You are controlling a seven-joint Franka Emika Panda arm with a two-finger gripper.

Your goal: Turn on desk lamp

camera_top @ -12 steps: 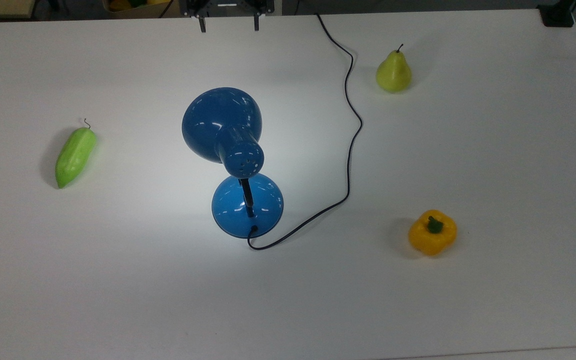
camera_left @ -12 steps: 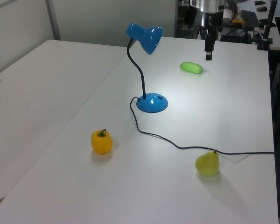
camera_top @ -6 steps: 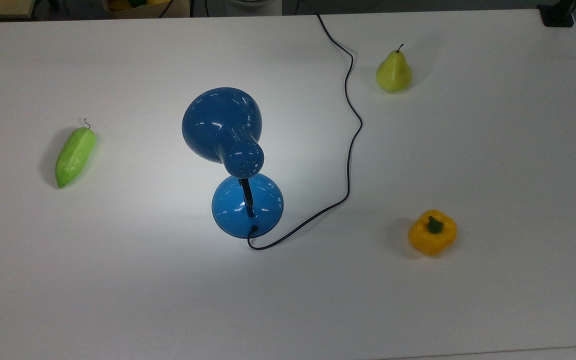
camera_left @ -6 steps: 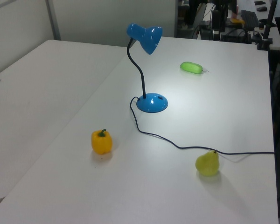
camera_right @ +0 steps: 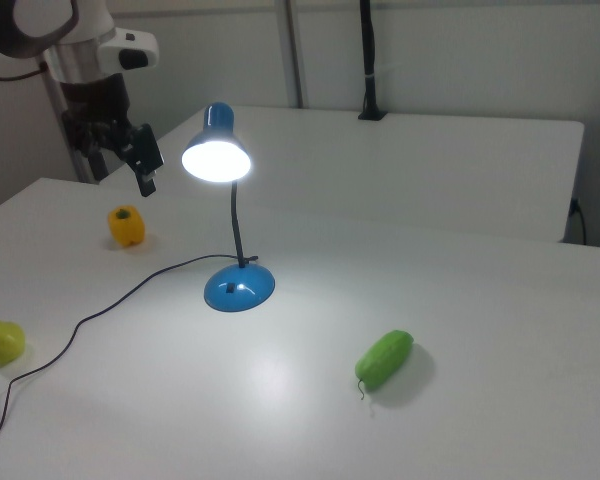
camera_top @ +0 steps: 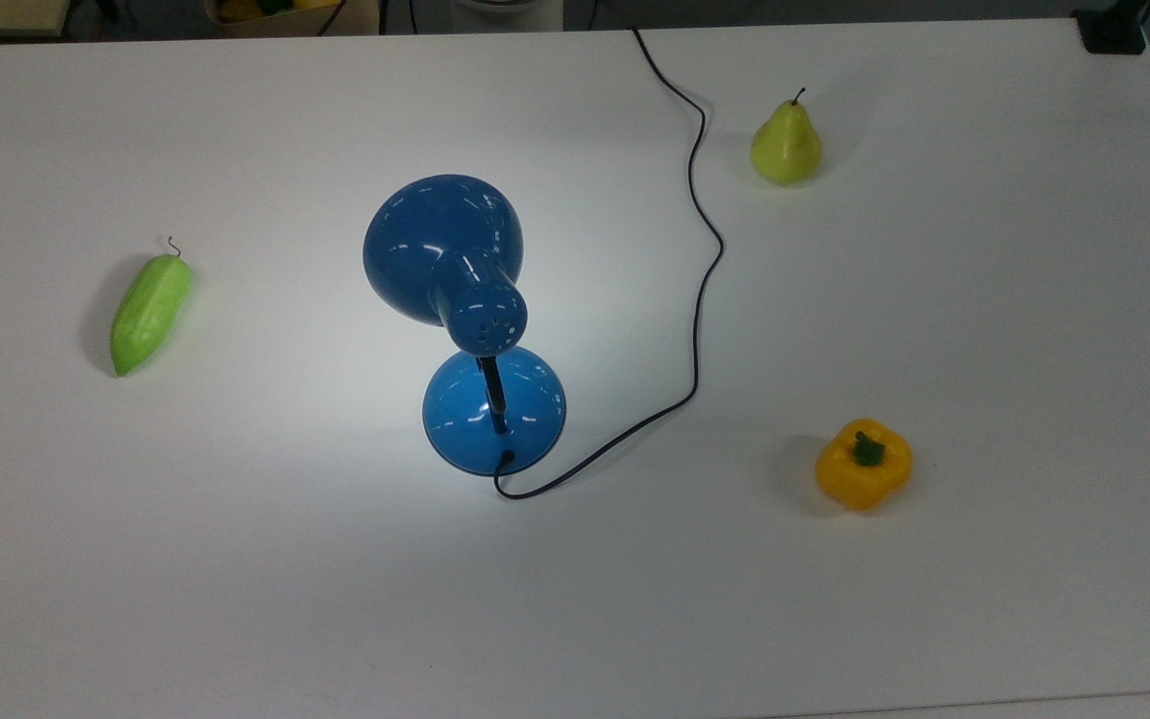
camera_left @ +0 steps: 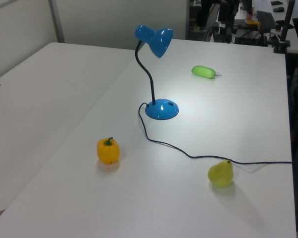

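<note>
The desk lamp [camera_top: 440,245] is glossy blue and stands mid-table on its round base [camera_top: 493,409]. Its dome shade [camera_right: 217,155] glows white and throws a bright pool of light on the table around the base [camera_right: 239,287]. In the left view the lamp [camera_left: 156,39] leans on a curved black neck. A thin black cord [camera_top: 700,290] snakes from the base to the far table edge. My gripper [camera_right: 115,170] hangs open and empty high above the table at the right view's upper left, well away from the lamp.
On the white table [camera_top: 984,300] lie a green vegetable [camera_top: 149,312] at the top view's left, a pear [camera_top: 786,145] at the back right and a yellow pepper [camera_top: 863,465] at the front right. The cord crosses the table between lamp and pear.
My gripper has pulled straight up, leaving the top view's upper edge and rising out of the left view's table area. The lamp stays lit and unmoved.
</note>
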